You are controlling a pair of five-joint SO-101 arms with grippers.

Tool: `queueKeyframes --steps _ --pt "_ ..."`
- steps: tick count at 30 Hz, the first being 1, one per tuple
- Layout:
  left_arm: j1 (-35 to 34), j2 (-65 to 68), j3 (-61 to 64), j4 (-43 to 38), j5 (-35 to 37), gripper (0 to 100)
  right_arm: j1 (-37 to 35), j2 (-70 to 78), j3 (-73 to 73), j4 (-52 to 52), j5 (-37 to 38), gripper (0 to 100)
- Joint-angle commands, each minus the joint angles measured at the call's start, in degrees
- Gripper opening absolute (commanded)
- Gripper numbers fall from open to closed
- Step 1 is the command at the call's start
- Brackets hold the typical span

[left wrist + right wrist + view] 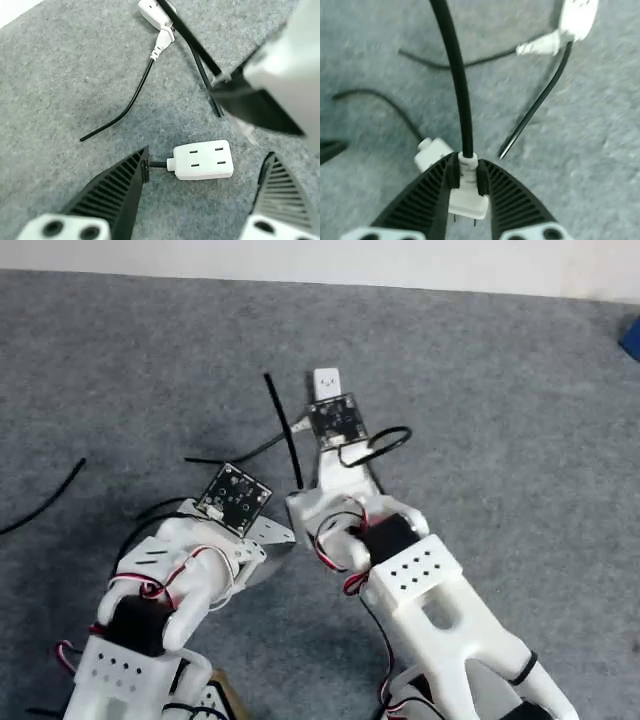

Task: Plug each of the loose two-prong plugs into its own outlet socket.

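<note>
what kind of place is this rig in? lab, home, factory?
Probably a lab test bench: a grey felt-like mat as the work surface, a white left arm and right arm with exposed wiring, a loose outlet socket, and a two-prong plug clamped in the right gripper.

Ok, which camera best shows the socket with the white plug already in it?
Left wrist view: the socket and white plug show joined. High view shows one end past an arm; right wrist view cuts it at the edge.

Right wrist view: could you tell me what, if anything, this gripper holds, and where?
The right gripper grips a white two-prong plug by its body, near the black cord entry.
</note>
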Motion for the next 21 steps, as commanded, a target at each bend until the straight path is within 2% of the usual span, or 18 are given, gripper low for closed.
queueKeyframes --steps 1,4,10,14,21 --pt "0.9 -0.5 -0.2 -1.5 -0.4 35 -2.1 -2.0 -7.0 5.5 -2.7 0.5" --pt "0.9 -0.5 -0.2 -1.5 -0.4 35 -3.8 -2.0 -10.1 9.0 -3.5 0.5" --pt "1.5 -0.4 0.0 -1.6 -0.3 35 -4.6 -2.0 -11.2 9.1 -3.6 0.5" --pt "7.4 -0.4 3.3 -4.1 0.8 35 -6.3 -2.0 -11.2 9.2 -4.4 0.5" --pt "5.5 -0.4 4.3 -6.1 0.6 35 -6.7 -2.0 -11.4 10.5 -4.3 0.5"
